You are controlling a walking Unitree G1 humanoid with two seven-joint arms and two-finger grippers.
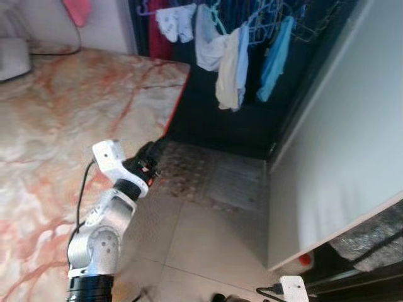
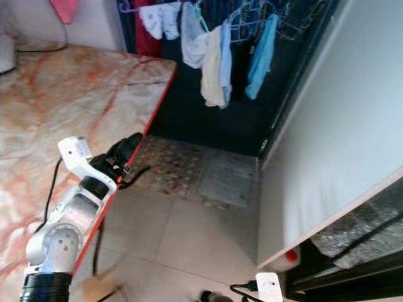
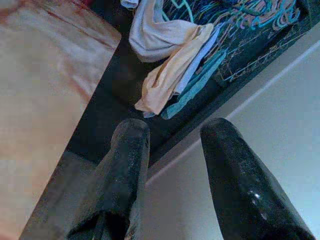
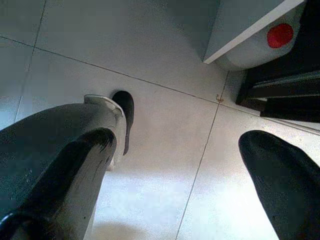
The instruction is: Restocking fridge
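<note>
While the head camera looks down past the counter's corner, the scene reads as follows.

Counter: a marble-patterned top (image 1: 56, 113) fills the robot's left side; its red-trimmed edge (image 1: 175, 107) runs diagonally toward the left arm.
Left gripper: the left gripper (image 3: 172, 150) is raised just beyond that edge, over the floor, pointing toward the hanging laundry (image 1: 227, 69); its two black fingers (image 3: 125, 165) are spread with a clear gap and hold nothing.
Right gripper: the right gripper (image 4: 177, 165) hangs low and points at the tiled floor (image 4: 165, 120); its fingers are wide apart and empty.
Fridge: a pale, flat panel (image 1: 340, 151), apparently the fridge's side or door, stands on the robot's right, its lower edge slanting across the frame.
Bottle: a white container with a red cap (image 4: 279, 35) lies on the floor tucked under that panel's lower edge, near the right arm.
Open room: a strip of bare tile and a patterned mat (image 1: 208, 173) lies between counter edge and panel, narrowing toward the dark area under the clothes.
</note>
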